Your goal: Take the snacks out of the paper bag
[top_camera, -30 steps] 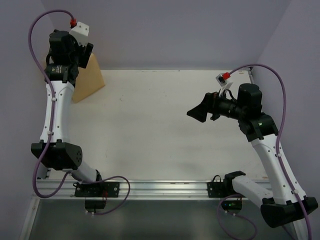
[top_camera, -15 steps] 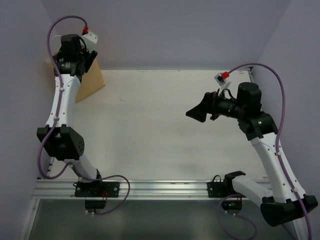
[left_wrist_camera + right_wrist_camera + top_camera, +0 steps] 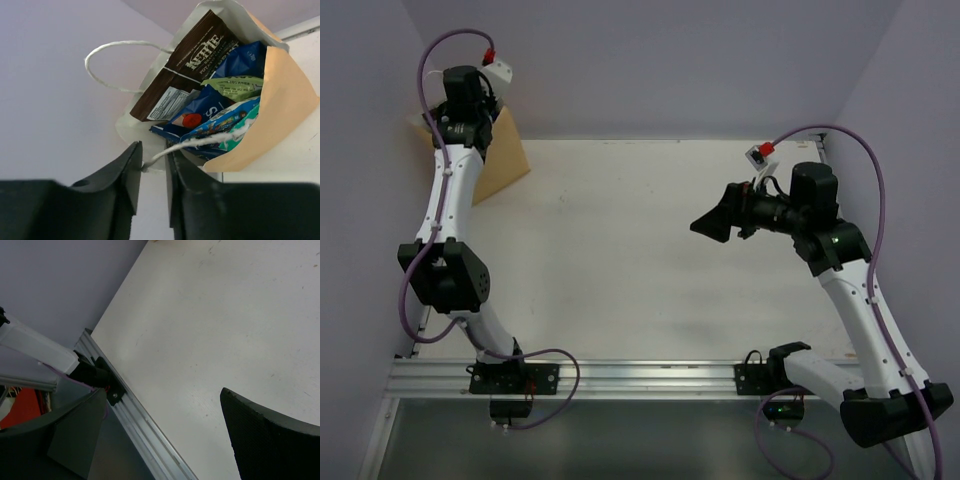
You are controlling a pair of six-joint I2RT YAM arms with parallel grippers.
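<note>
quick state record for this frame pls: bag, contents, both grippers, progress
paper bag: tan, far-left corner of the table, mouth open toward the left wrist camera
contents seen: brown Kettle chip bag, dark-blue chip bag, green wrapper, teal packet
left gripper: at the bag mouth, jaws narrowly apart, white string handle running between them
right gripper: wide open, empty, above the table
progress: all visible snacks are inside the bag
</note>
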